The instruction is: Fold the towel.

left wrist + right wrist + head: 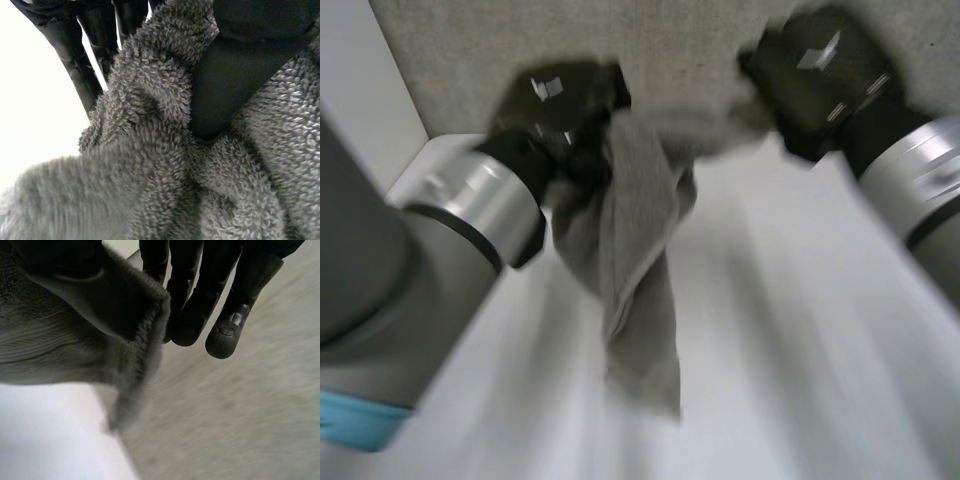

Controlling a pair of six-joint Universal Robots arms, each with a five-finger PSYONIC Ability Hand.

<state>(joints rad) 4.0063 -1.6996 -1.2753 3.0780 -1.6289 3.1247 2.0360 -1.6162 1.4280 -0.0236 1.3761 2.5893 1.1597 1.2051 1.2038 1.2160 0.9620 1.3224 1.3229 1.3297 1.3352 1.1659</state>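
Note:
A grey terry towel [640, 260] hangs bunched above the white table [800, 380], stretched between my two raised hands. My left hand [560, 110] holds one upper end. In the left wrist view the towel [150, 165] is gathered between the fingers [80, 70] and the thumb [225, 85], so that hand is shut on it. My right hand [815, 75] holds the other upper end. In the right wrist view a towel edge [145, 335] runs between the thumb [55, 260] and the curled fingers [200, 295]. A long fold dangles below the left hand.
A grey speckled surface [680, 40] lies beyond the table's far edge, seen past the right hand too [240, 420]. My left arm [410, 280] crosses the table's near left part. Bare table [820, 300] lies under the right arm.

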